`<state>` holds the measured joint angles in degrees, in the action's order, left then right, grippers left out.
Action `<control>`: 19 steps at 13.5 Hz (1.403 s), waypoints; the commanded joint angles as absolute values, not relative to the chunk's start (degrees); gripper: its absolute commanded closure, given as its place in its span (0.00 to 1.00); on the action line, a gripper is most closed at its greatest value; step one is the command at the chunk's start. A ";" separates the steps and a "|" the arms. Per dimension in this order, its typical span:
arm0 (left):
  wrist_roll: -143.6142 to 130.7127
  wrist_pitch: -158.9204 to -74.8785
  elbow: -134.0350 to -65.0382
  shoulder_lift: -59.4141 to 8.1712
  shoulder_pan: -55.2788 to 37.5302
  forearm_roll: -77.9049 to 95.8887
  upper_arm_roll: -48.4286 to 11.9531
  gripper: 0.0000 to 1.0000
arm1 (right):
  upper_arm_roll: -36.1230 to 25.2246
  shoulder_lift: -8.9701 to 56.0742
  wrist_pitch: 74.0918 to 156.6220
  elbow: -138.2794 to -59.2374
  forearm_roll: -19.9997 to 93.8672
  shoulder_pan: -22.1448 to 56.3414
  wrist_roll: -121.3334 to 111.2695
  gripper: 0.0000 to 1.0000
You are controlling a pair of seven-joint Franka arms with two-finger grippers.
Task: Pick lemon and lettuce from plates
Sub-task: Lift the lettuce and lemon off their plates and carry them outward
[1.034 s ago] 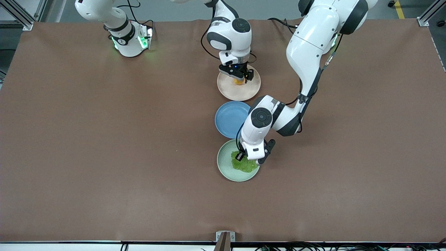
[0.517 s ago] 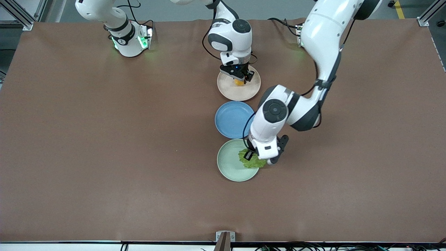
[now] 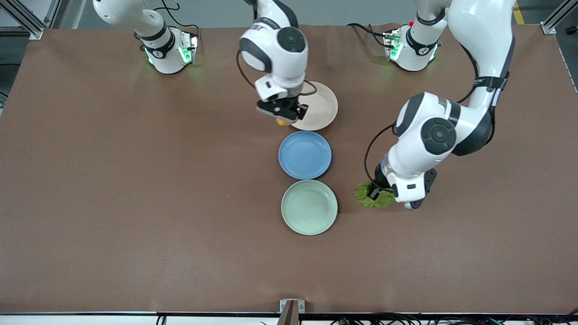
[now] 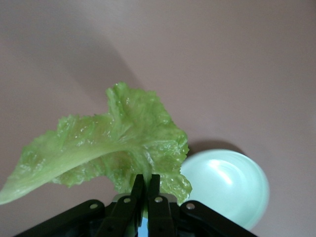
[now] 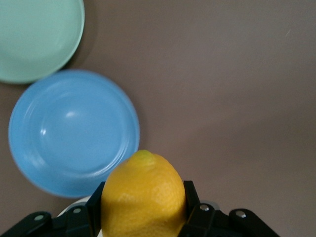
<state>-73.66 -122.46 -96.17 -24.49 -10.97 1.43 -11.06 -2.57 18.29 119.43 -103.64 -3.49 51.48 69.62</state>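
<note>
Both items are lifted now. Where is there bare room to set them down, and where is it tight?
Bare table spreads wide from the plates toward the right arm's side of the table, and under the left tool holding the lettuce. It is crowded along the beige plate, blue plate and green plate.

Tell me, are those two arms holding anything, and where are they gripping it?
Yes. The left end effector pinches the lettuce at its leafy edge. The right end effector clamps the lemon across its sides, pointed tip outward.

L hand (image 4: 145, 195) pinches lettuce (image 4: 118, 145) above mint plate (image 4: 227, 187).
</note>
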 commanded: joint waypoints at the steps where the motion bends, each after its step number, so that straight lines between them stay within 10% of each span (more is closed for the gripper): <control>1: -70.49 -123.83 -104.74 -19.17 -6.87 2.29 -11.95 0.93 | -1.32 11.09 120.85 -113.53 -3.87 41.08 55.25 0.97; 11: -63.11 -147.28 -126.99 -16.96 0.00 2.29 -11.87 0.93 | -1.32 7.82 137.80 -131.91 -3.69 10.31 11.55 0.97; 19: -60.57 -153.99 -131.39 -19.07 0.96 1.67 -11.78 0.89 | -1.14 13.44 152.92 -138.78 0.26 4.31 -0.51 0.97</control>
<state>-62.91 -152.90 -130.48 -19.21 -0.12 1.43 -11.36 -2.47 13.14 151.07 -137.59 -2.04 5.60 2.52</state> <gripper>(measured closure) 0.890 0.357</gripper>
